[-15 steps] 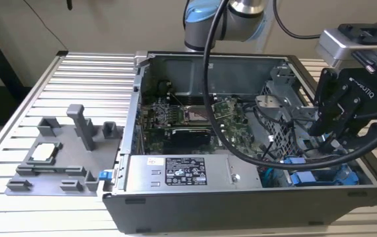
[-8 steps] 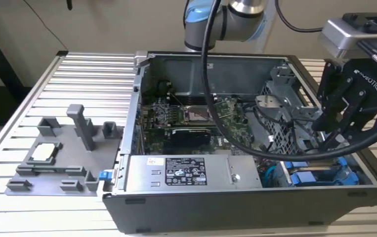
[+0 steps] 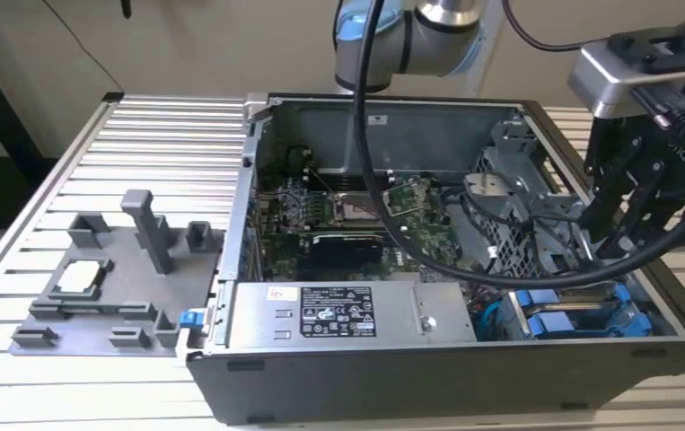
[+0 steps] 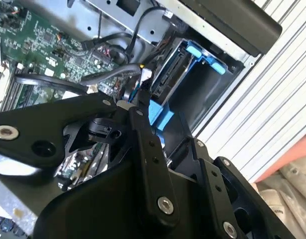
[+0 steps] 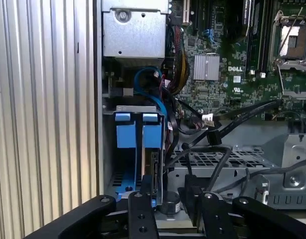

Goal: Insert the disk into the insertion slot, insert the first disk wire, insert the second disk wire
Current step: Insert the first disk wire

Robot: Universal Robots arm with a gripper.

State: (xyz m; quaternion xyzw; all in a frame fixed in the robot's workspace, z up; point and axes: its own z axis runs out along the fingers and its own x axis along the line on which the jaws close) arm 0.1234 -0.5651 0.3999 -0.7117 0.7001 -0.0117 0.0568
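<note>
In the computer case (image 3: 438,382), the insertion slot (image 3: 570,319) sat to the exterior view's right of the power-supply box (image 3: 336,314), the motherboard (image 3: 342,215) behind that box, and the fixture (image 3: 102,287) to its left on the worktop (image 3: 79,386).

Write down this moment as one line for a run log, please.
gripper: at open top of computer case, near slot | disk: on edge in slot, blue frame | cables: lying beside slot

Looks like a robotics lab: opened computer case (image 3: 438,377) on a slotted aluminium bench (image 3: 151,144), grey parts fixture (image 3: 102,305) alongside, industrial robot arm (image 3: 408,36) overhead.
</note>
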